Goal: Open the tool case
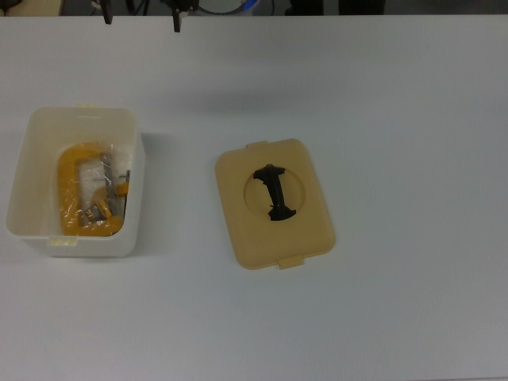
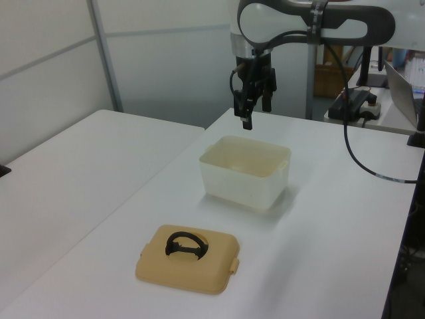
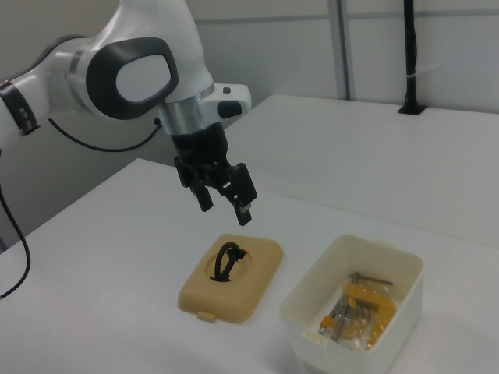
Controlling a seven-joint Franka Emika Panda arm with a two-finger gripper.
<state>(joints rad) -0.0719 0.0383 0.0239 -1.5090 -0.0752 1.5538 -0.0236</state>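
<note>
The tool case stands open in two parts on the white table. Its white box sits at the top view's left and holds a yellow clamp in a clear bag. The tan-yellow lid lies flat by itself, apart from the box, black handle facing up. My gripper hangs open and empty in the air, above the table behind the box and lid, touching neither.
A second white table adjoins at the left view's left. A desk with a laptop and cables stands at the left view's right. A black cable hangs in a loop from the arm.
</note>
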